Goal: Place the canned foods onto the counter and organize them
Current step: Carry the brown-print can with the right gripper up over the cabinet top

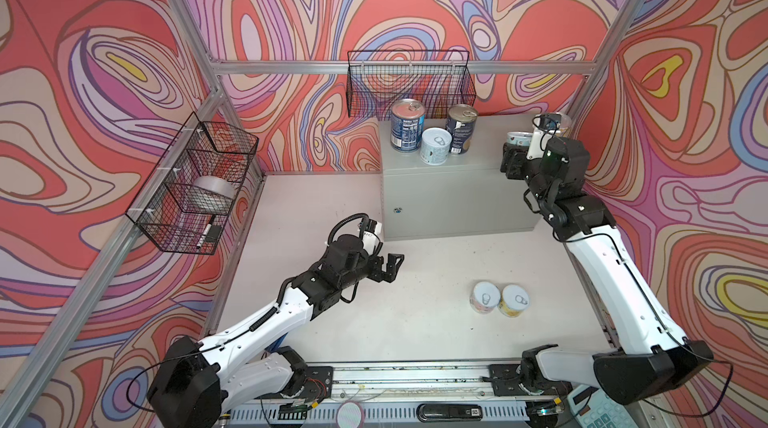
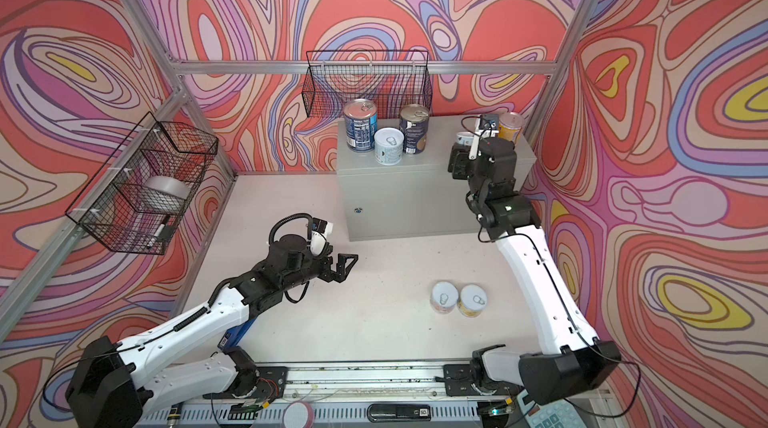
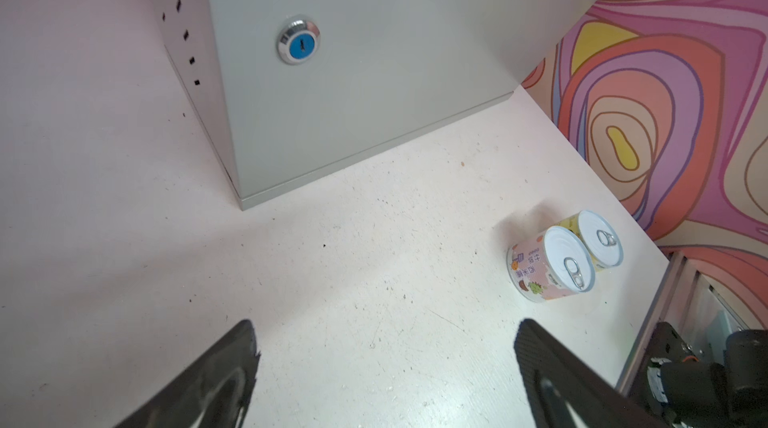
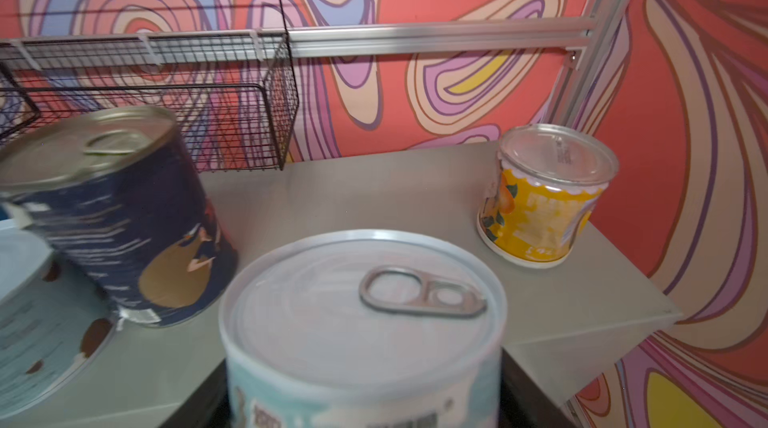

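Tape roll (image 1: 214, 194) in wire basket (image 1: 178, 235)

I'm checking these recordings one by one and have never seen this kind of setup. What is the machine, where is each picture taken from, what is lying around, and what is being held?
It is a robot with two arms working at a table. Two pictures come from one camera head above, looking down on the whole scene. The other two come from small cameras on the arms' wrists.

A grey counter stands at the back. On it are a dark blue tin, another dark blue tin, a pale blue tin and an orange-yellow tin.

The right tool grips a white-teal tin over the counter's right part. Whether the tin rests on the counter cannot be told.

The left tool is open and empty above the table. A pink tin and a pale yellow tin stand side by side on the table, not yet on the counter.
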Available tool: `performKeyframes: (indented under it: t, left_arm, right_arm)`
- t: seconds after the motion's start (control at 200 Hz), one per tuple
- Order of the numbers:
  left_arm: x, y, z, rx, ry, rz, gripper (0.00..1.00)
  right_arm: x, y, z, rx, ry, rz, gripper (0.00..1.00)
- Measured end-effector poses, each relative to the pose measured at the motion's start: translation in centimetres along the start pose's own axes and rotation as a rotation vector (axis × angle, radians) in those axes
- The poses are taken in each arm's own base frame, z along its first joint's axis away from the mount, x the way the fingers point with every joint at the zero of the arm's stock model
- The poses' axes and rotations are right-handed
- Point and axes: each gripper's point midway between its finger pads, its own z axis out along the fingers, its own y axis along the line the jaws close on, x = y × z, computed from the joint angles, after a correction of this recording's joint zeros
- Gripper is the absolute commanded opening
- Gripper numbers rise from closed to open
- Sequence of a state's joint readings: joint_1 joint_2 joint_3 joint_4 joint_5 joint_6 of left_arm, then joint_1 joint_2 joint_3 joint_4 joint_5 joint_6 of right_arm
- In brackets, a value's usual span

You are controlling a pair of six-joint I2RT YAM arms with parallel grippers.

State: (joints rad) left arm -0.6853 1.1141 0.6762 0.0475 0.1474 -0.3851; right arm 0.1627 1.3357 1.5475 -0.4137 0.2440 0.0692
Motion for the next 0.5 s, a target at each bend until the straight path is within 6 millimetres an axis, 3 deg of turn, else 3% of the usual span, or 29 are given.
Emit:
performKeyframes:
  t: [0.14, 0.501]
  left_arm:
    - [0.5, -0.9, 0.7, 0.066, 0.005, 0.018, 1.0]
    - [0.4, -1.7, 0.9, 0.133, -0.046, 0.035, 1.0]
  right_arm:
    - [0.6, -1.4, 2.1, -0.006, 0.032, 0.019, 0.66]
    - [-1.3, 0.0, 3.5, -0.081, -0.02, -0.019, 0.66]
